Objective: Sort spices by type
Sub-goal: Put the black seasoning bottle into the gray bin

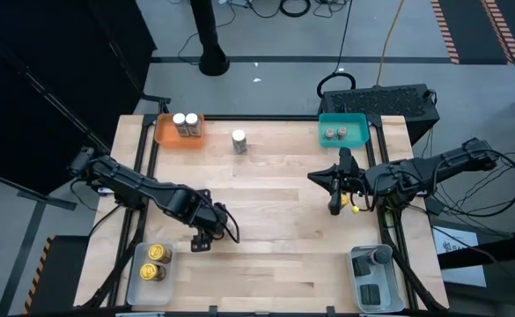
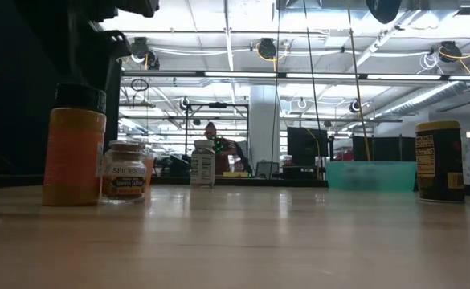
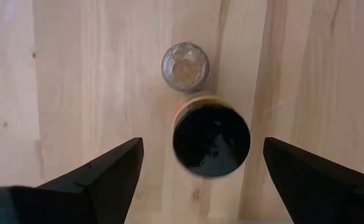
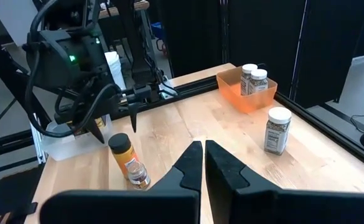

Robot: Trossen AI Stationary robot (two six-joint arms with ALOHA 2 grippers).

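Tabletop: yellow jar (image 3: 211,142) beneath left gripper (image 3: 200,171)

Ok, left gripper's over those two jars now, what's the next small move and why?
Probably lower the left gripper straight down and close on the black-lidded yellow jar: its open fingers straddle that lid. Mind the small grey-lidded jar close beside it. Two gold jars sit in the clear tray nearby. The right gripper waits, shut.
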